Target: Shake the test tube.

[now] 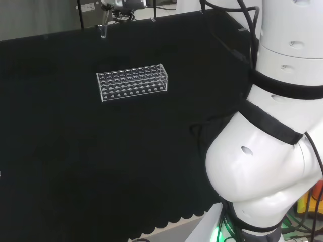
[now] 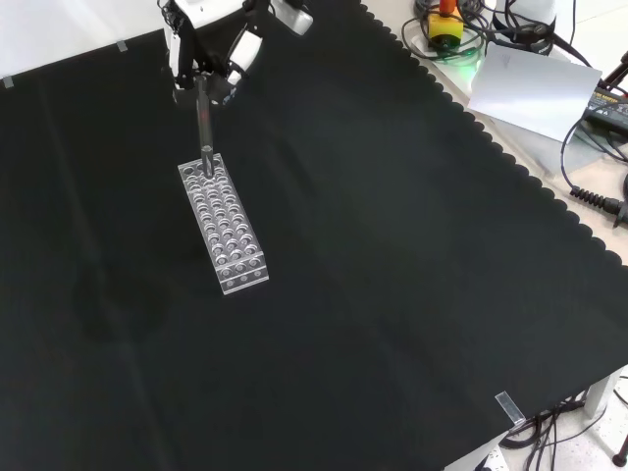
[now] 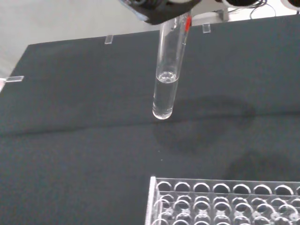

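Overhead, a test tube (image 3: 167,79) (partly filled with clear liquid) is pinched upright by the hand (image 2: 211,54). It is held clear above the black cloth (image 2: 392,275), near the end of the clear tube rack (image 2: 223,225).

Only 1 obstacle stands on the tabletop (image 2: 392,294): the clear rack (image 2: 223,225), below the raised hand (image 2: 211,39). Bare black cloth lies open all around it.

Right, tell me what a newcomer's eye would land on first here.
First the hand at the top of the front view, holding a clear test tube upright above the black cloth; the wrist view shows a little clear liquid in its bottom. Next, the clear rack of holes lying on the cloth just below the tube in the front view.
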Controlling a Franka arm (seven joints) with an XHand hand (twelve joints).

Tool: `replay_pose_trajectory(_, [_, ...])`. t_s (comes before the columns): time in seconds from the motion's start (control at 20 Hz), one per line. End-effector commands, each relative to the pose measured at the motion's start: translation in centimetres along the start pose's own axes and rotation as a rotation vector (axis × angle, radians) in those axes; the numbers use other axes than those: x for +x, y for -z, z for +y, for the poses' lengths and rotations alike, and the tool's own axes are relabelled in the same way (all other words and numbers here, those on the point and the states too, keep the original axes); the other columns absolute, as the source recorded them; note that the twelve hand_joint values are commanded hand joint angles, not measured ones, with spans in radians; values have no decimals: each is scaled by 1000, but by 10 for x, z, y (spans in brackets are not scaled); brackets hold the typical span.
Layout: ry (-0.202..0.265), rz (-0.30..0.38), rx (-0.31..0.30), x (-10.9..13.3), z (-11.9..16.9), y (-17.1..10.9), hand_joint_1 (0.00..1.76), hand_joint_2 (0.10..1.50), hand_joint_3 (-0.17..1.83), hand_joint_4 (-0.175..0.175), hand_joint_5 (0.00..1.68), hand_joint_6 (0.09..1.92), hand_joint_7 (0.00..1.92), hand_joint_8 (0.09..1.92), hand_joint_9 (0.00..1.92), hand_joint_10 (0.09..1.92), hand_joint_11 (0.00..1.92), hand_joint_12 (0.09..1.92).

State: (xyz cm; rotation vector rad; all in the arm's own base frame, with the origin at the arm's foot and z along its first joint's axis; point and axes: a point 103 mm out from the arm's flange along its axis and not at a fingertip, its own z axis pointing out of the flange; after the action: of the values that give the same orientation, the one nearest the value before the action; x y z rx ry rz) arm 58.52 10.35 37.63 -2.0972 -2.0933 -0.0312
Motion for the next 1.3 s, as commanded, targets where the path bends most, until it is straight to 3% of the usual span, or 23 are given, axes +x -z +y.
replay_pose_trajectory(0.05, [-23,-8,2,-18,-3,0,1236,1031,-175,-175,1464,163,1772,451,1701,545,1305,801])
replay_pose_trajectory(0.6, [-258,-114,15,-139,-27,4,1236,1031,-175,-175,1465,160,1773,451,1700,550,1304,802])
replay_pose_trajectory(0.8, [-326,-143,15,-169,-37,7,1236,1031,-175,-175,1466,159,1772,450,1699,551,1303,802])
replay_pose_trajectory(1.05, [-354,-162,15,-183,-40,10,1237,1031,-175,-175,1466,158,1772,450,1698,552,1303,803])
replay_pose_trajectory(1.3, [-312,-143,20,-162,-34,4,1237,1031,-175,-175,1467,156,1772,450,1697,554,1302,803])
